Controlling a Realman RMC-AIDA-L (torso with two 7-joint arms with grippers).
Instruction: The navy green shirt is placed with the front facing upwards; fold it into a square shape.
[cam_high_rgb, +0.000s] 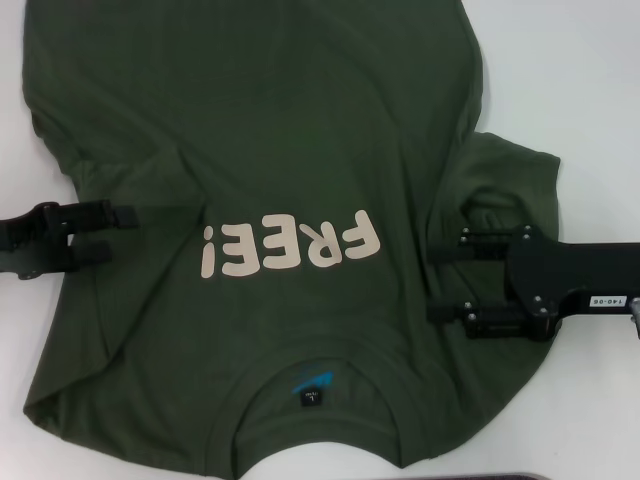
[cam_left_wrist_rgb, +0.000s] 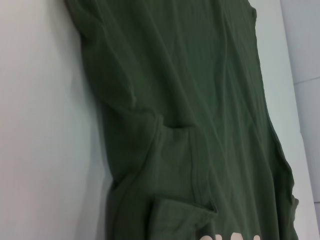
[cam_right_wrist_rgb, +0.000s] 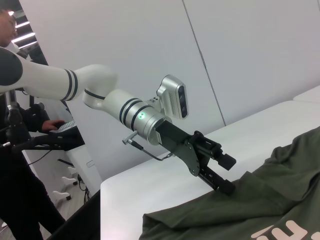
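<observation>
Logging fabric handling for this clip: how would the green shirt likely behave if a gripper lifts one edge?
The navy green shirt will probably drape and sag, since it already lies in soft creases. It likely drags along the white table rather than sliding as a stiff sheet. The left gripper and right gripper flank it, jaws open.

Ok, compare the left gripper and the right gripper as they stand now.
The left gripper reaches in at the left edge of the navy green shirt, beside the folded-in sleeve; the right gripper sits over the right sleeve, which is spread out. In the head view the left gripper's fingers are closer together than the right's. Both are open, level with the "FREE!" lettering and pointing inward, neither holding cloth.
</observation>
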